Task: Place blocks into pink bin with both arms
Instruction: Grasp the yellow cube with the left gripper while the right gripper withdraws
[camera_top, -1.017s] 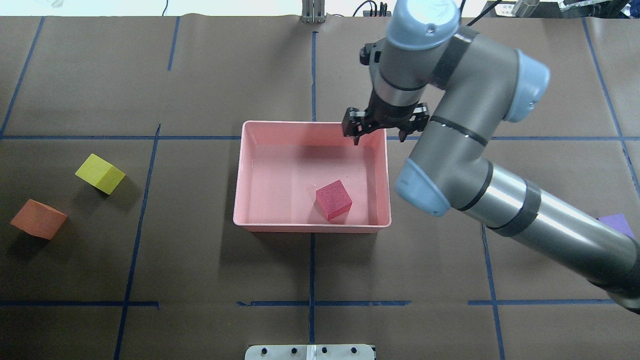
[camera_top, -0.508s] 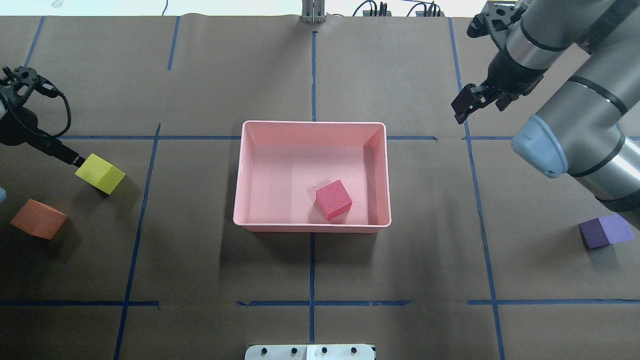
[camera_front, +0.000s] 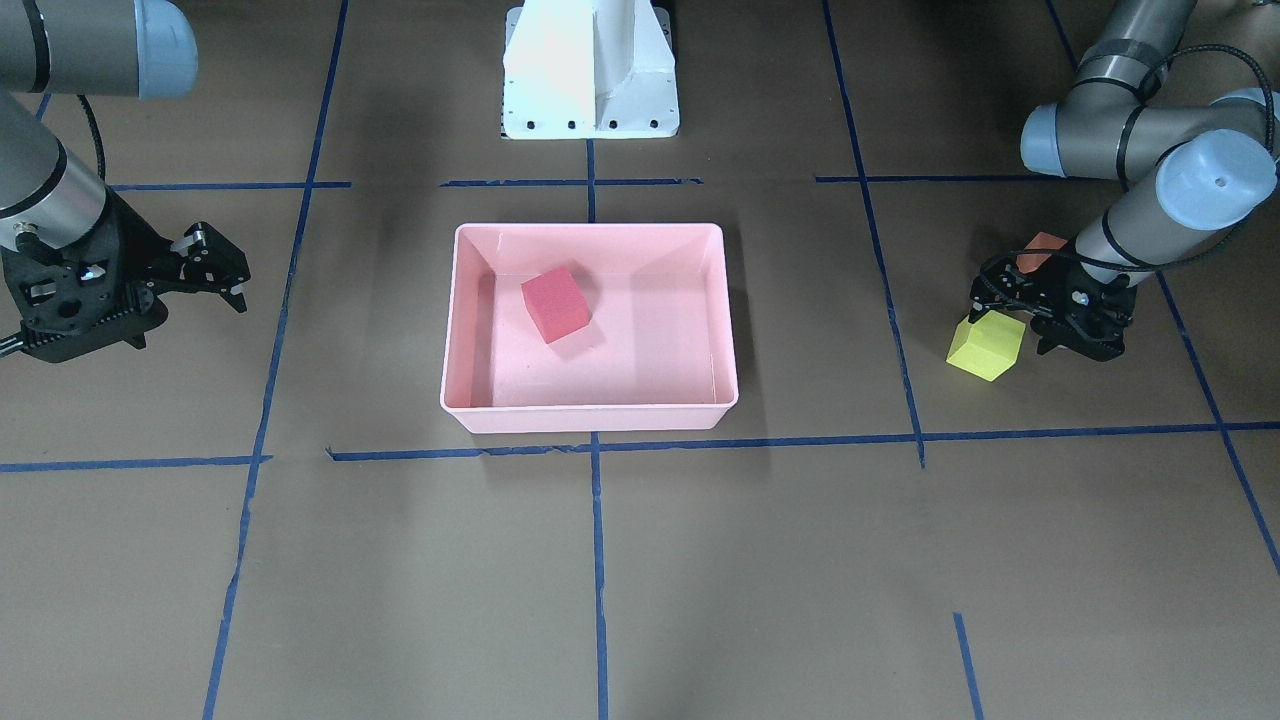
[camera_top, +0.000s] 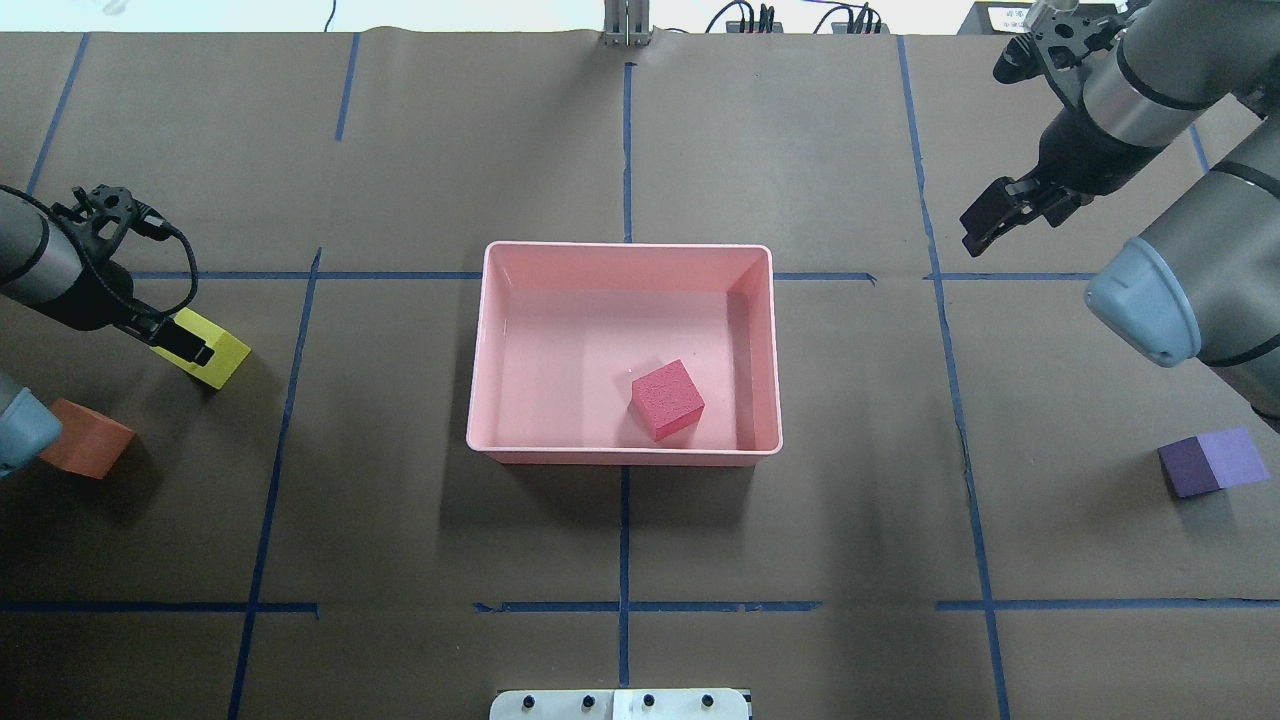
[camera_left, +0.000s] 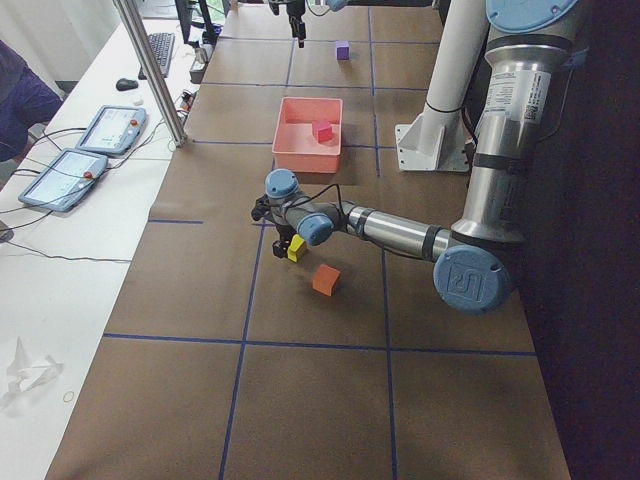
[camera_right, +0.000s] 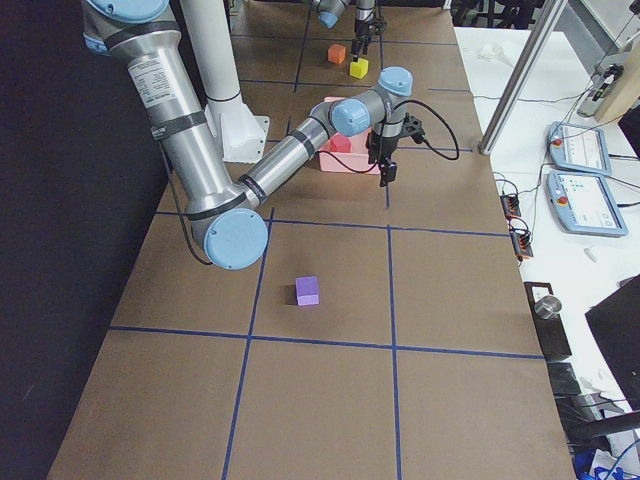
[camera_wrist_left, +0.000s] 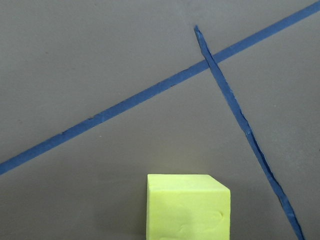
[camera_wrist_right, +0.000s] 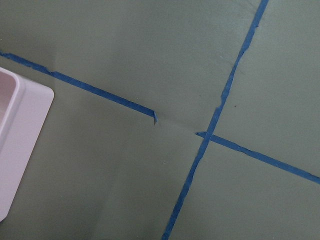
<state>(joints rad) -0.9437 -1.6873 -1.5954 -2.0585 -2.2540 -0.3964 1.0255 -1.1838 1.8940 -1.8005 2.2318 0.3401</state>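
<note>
Right now the left arm's (camera_top: 45, 275) jaws stand parted and empty, at the yellow-green block (camera_top: 225, 362). Whether either side touches the foam cannot be told. In the left wrist view that block sits at the bottom middle of the frame, so it seems lined up with the jaws. The step in hand looks like the grasp itself. To do it well, the jaws should settle low enough to meet two flat opposite faces rather than corners, since the block lies turned against the tape grid. They should then close gently on the soft foam and lift it above the rim of the pink bin (camera_top: 625, 245) before travelling. The orange block (camera_top: 90, 452) lies near, on the robot's side. The bin sits mid-counter (camera_top: 800, 550), well apart from this grasp, with the red block (camera_top: 668, 400) already inside. The right arm's (camera_top: 1120, 120) jaws hang parted and empty over bare counter beyond the bin's far right corner, well apart from the purple block (camera_top: 1212, 462).
</note>
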